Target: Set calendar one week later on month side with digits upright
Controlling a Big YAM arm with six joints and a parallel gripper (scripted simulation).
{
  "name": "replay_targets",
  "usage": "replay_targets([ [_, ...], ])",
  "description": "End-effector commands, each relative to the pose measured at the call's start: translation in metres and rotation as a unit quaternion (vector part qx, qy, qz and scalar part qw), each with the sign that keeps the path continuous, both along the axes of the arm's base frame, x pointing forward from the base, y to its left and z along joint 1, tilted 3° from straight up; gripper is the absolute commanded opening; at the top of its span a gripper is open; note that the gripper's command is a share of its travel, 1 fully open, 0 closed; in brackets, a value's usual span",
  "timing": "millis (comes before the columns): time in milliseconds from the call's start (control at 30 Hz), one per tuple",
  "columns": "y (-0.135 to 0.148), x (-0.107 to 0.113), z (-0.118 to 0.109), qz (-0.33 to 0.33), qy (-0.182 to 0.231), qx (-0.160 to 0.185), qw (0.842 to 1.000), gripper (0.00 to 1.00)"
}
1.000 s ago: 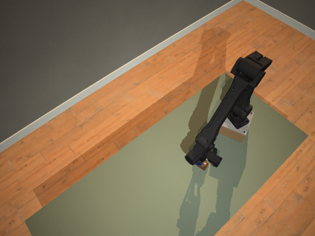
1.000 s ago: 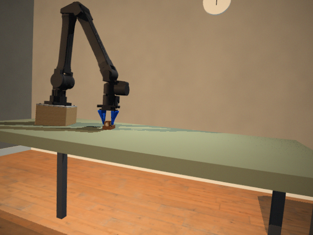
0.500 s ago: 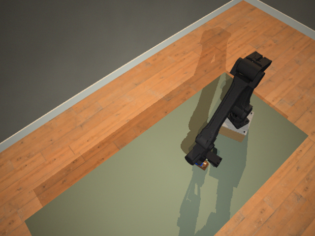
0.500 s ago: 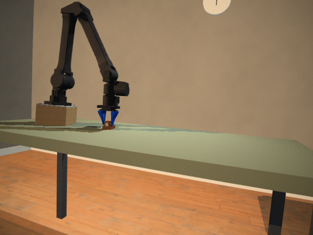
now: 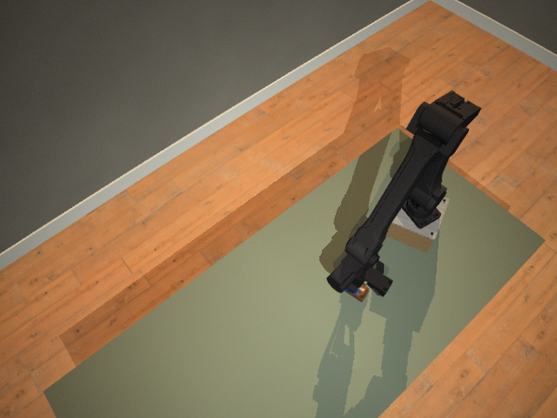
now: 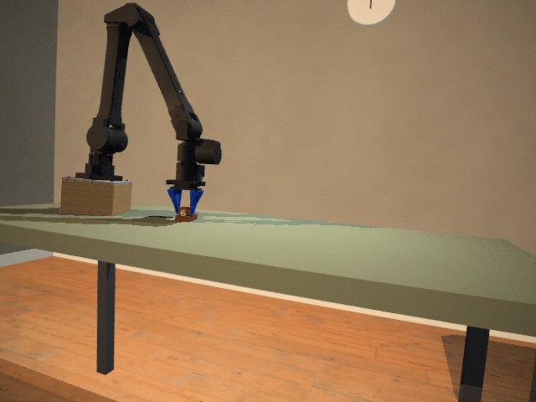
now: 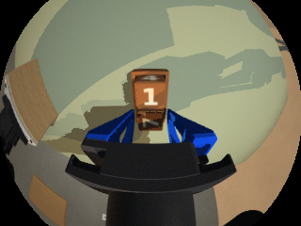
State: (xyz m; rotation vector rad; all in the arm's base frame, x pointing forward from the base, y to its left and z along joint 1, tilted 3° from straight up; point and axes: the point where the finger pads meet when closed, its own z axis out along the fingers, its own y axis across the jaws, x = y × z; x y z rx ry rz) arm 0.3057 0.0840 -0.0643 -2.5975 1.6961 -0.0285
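Cubes sit in the tray (image 6: 186, 218) on the table (image 6: 302, 246) near my base block (image 6: 95, 197). My gripper (image 6: 185, 206), half open, straddles one cube (image 7: 150, 96), clamping nothing. Wrist view reads 1 on top; exterior reads 6 sideways; top view hides nearly everything.

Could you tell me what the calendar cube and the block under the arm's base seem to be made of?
Cube: apparently wood, matte reddish-brown with a white painted digit. Block: probably pale wood or cardboard, tan with faint streaks, and a light grey plate on top.
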Motion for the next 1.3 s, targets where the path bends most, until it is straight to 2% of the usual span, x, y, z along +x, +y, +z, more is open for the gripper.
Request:
replay_targets([
  [0, 0.0047, 0.0082, 0.0051, 0.004, -0.012, 0.006, 1.000, 0.46],
  [267, 0.0047, 0.0082, 0.0051, 0.004, -0.012, 0.006, 1.000, 0.46],
  [300, 0.0047, 0.0082, 0.0051, 0.004, -0.012, 0.006, 1.000, 0.27],
  [1267, 0.0047, 0.0082, 0.0051, 0.004, -0.012, 0.006, 1.000, 0.27],
])
